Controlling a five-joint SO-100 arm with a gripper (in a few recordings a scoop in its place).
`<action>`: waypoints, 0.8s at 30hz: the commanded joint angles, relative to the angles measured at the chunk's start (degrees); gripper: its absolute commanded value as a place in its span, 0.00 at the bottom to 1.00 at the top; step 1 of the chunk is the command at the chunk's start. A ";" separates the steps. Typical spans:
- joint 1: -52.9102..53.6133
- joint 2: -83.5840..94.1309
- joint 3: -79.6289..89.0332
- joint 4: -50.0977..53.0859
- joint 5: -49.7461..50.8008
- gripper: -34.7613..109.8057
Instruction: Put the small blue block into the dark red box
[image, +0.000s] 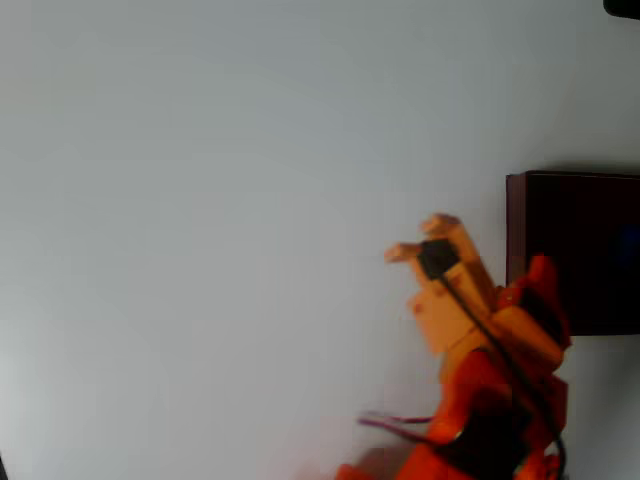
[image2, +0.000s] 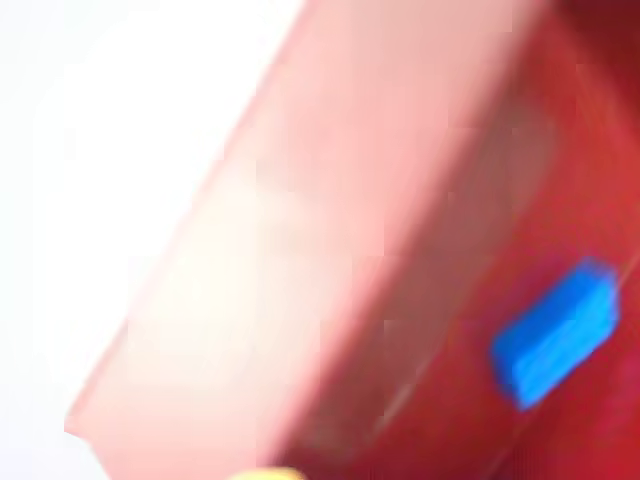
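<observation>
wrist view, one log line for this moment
small blue block: inside dark red box | gripper: over left edge of box, empty | stage: placed

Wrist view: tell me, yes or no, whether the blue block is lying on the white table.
No: the small blue block rests on the red inner surface of the dark red box, not on the table.

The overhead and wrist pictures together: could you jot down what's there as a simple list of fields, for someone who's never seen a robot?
surface: plain white table
robot: orange arm at the lower right of the overhead view
gripper: over the left edge of the box; open or shut unclear
dark red box: at the right edge, dark inside
small blue block: blurred in the wrist view, lying on the red inner surface of the box
</observation>
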 joint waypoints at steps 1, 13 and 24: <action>-6.15 20.39 5.19 8.70 0.88 0.35; -41.40 47.81 19.86 18.72 2.90 0.24; -59.85 57.39 34.72 18.72 -6.77 0.24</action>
